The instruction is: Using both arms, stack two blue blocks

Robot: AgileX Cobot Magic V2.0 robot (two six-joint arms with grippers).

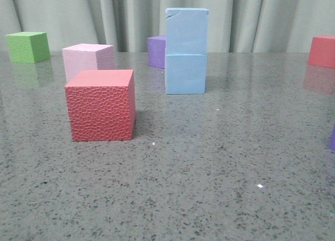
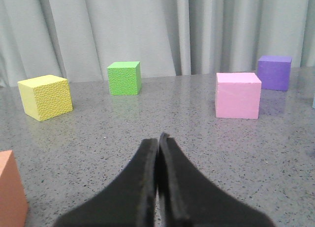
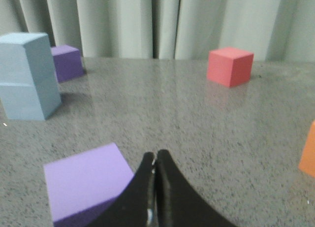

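Now, stacked blue blocks [image 3: 27, 77] well apart from closed right gripper [image 3: 155, 160]

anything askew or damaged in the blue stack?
Mostly fine. The upper light-blue foam cube sits squarely on the lower light-blue foam cube, edges roughly flush. Only oddity: a small nick along the upper cube's top front edge.

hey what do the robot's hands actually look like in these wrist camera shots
Both are matte black. The left hand has two curved fingers that broaden toward the base and taper to pointed tips. The right hand has the same black, curved, pointed shape. No cables, markings or labels show, and the front view shows neither arm.
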